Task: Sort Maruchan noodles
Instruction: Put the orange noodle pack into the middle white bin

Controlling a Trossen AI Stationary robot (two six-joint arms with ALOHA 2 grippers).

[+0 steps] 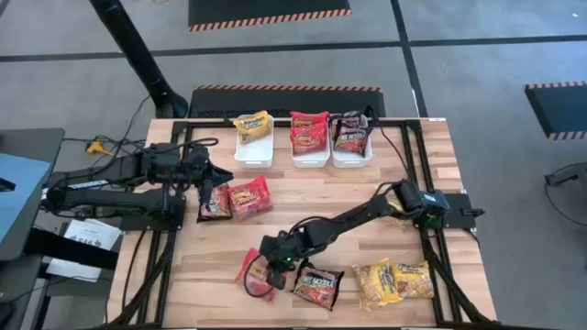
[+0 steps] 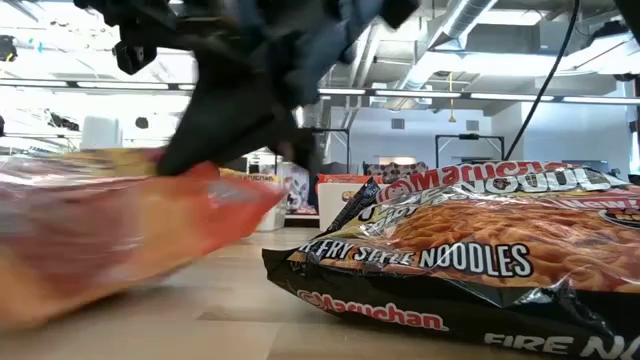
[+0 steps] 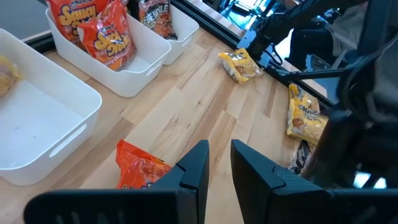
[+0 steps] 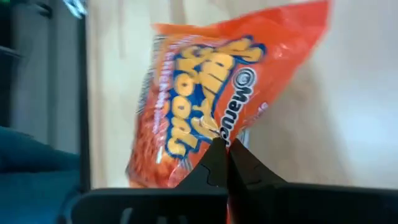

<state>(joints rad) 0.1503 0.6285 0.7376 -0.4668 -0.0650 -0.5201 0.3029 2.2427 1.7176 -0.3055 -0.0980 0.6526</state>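
My right gripper [image 1: 271, 263] reaches toward the table's near left part and is shut on a red Maruchan packet [image 1: 256, 276], which fills the right wrist view [image 4: 205, 93] and shows blurred in the low view [image 2: 100, 230]. My left gripper [image 1: 218, 176] hovers open by a narrow gap [image 3: 221, 163] over a red packet [image 3: 140, 169] and a dark packet [image 1: 215, 203] lying flat at the left. A dark packet [image 1: 317, 285] and two yellow packets [image 1: 376, 282] [image 1: 414, 278] lie flat near the near edge. My right gripper pinches the red packet between its two fingers [image 4: 214, 163] at a spot on its printed face close to one edge [image 4: 219, 132]. The packet stretches away beyond the fingertips and sits tilted in the low view. Whether its lower end touches the table, I cannot tell.
Three white bins stand in a row at the far edge: one with a single yellow packet [image 1: 254, 128], one with red [image 1: 309, 134] ones, one with dark [image 1: 350, 134] ones. A black frame rail [image 1: 431, 257] runs along the table's right side. Bare wood lies in the table's middle.
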